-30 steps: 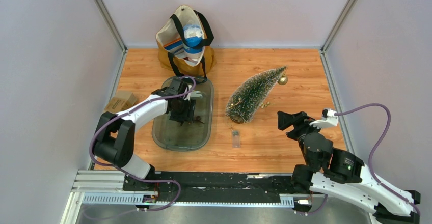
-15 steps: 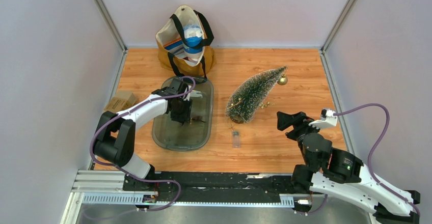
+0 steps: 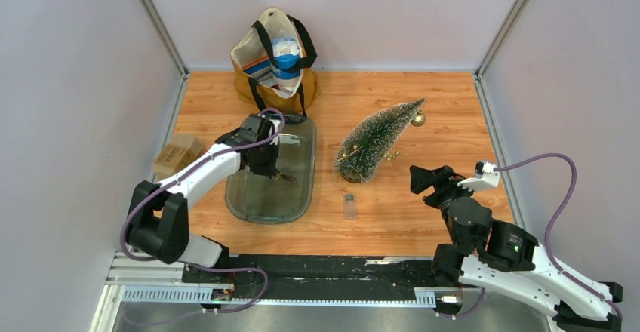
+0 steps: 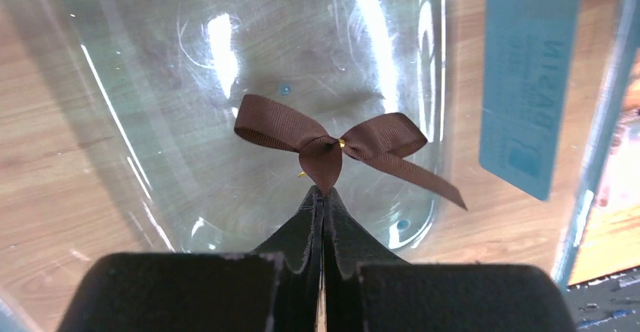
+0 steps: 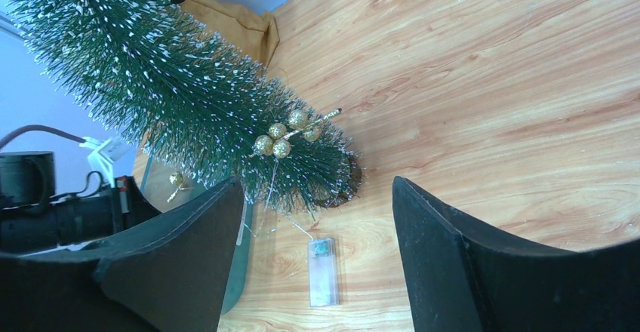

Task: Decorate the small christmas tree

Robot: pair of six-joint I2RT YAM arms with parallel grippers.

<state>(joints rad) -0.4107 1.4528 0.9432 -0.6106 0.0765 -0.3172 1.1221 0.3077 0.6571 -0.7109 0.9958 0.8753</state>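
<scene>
We hold the brown bow (image 4: pixel 362 137) by its knot in the clamped L gripper (image 4: pixel 322 194); the tree (image 3: pixel 375 142) stands upright to that gripper's right; R gripper (image 5: pixel 313 192) agape.

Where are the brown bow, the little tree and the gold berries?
brown bow (image 4: pixel 323 153): left wrist view, on its middle knot.
little tree (image 3: pixel 375 140): top external view, middle of its green branches.
gold berries (image 5: pixel 281 149): right wrist view, on one berry of the bunch.

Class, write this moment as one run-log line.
left gripper: shut on brown bow, over clear tray | right gripper: open, facing tree | tree: standing upright
</scene>
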